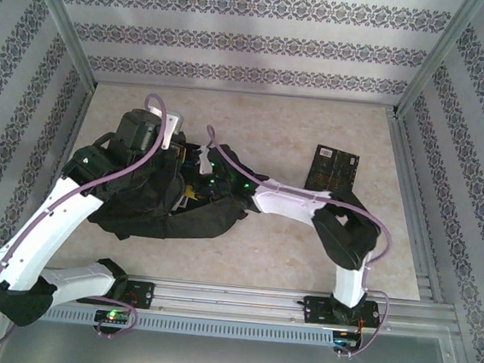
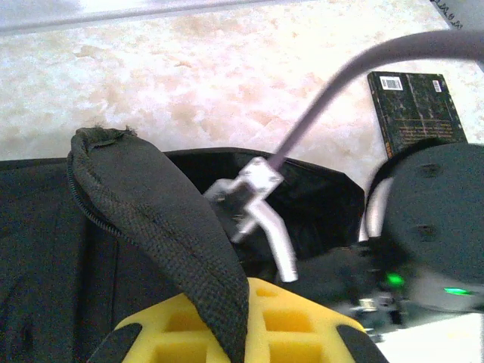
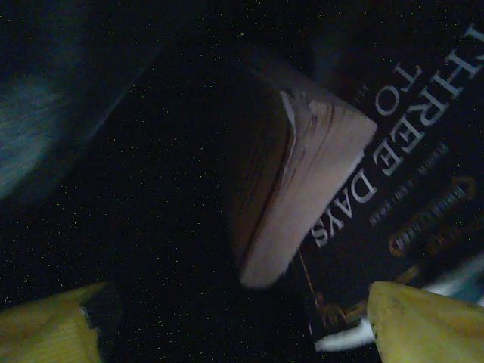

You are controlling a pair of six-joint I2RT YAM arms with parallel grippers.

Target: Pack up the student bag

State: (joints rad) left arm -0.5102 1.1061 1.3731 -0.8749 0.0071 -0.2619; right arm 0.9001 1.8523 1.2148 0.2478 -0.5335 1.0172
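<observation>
The large soft black fabric backpack (image 1: pixel 140 210) lies at 9 o'clock on the beige stone-patterned table (image 1: pixel 299 118); the left gripper (image 2: pixel 234 336) is clamped on its black rim flap (image 2: pixel 166 227). The right gripper (image 3: pixel 234 333) sits inside, yellow fingers spread wide and holding nothing, facing a pale-edged paperback (image 3: pixel 302 174) and a dark lettered book cover (image 3: pixel 408 189); another thin dark rectangular book (image 1: pixel 335 169) lies at 3 o'clock of the backpack

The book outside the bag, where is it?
In the top view the dark book lies flat right of the student bag, beside the right arm's elbow.
</observation>
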